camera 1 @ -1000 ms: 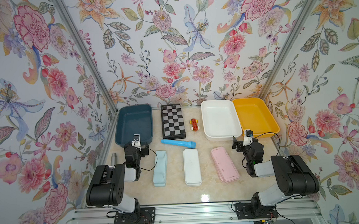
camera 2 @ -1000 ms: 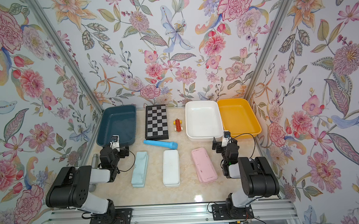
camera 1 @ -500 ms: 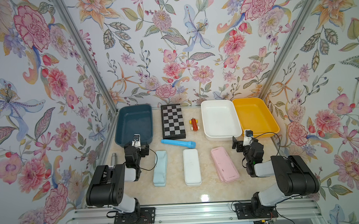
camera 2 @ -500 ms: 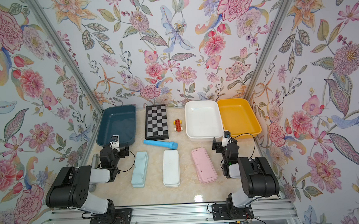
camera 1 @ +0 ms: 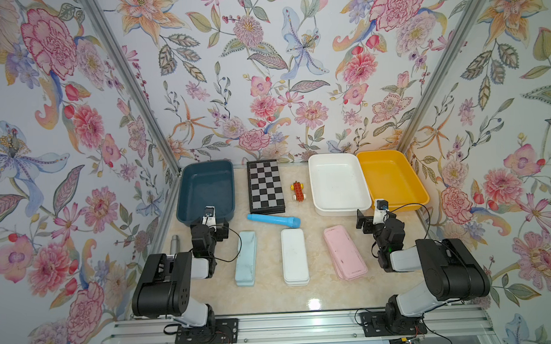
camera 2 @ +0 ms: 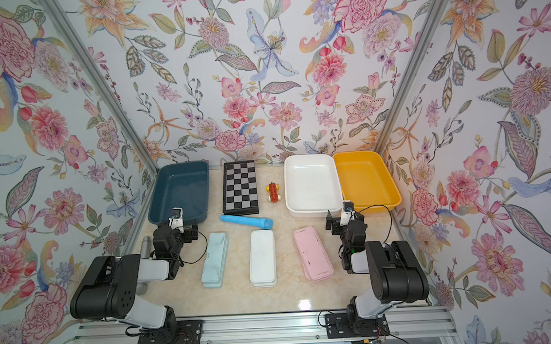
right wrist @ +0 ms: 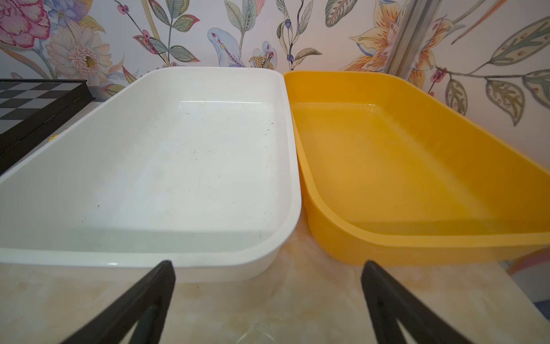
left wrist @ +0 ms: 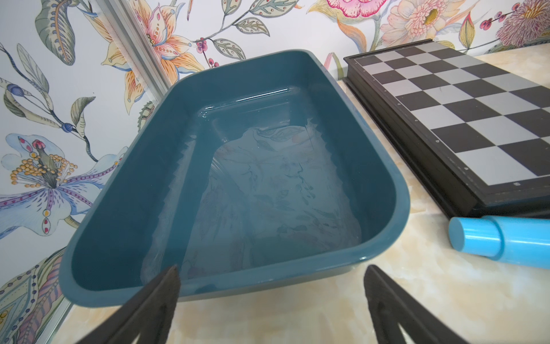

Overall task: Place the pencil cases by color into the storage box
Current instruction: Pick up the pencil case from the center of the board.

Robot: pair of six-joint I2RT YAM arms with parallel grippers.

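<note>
Three piles of pencil cases lie side by side on the marble table in both top views: light blue (camera 1: pixel 246 258), white (camera 1: pixel 294 256) and pink (camera 1: pixel 344 252). Behind them stand a dark teal box (camera 1: pixel 204 190), a white box (camera 1: pixel 338 182) and a yellow box (camera 1: pixel 391 177), all with nothing inside. My left gripper (camera 1: pixel 212 227) (left wrist: pixel 271 269) is open just short of the teal box's near wall (left wrist: pixel 268 280), left of the light blue cases. My right gripper (camera 1: pixel 373 219) (right wrist: pixel 267 263) is open before the gap between the white box (right wrist: pixel 148 262) and the yellow box (right wrist: pixel 416 250). Neither holds anything.
A black-and-silver checkered board (camera 1: pixel 265 186) lies between the teal and white boxes, with a small red toy car (camera 1: pixel 298 191) beside it. A bright blue tube (camera 1: pixel 273 220) lies across the table behind the cases. A metal cylinder (camera 1: pixel 174 244) sits by the left wall.
</note>
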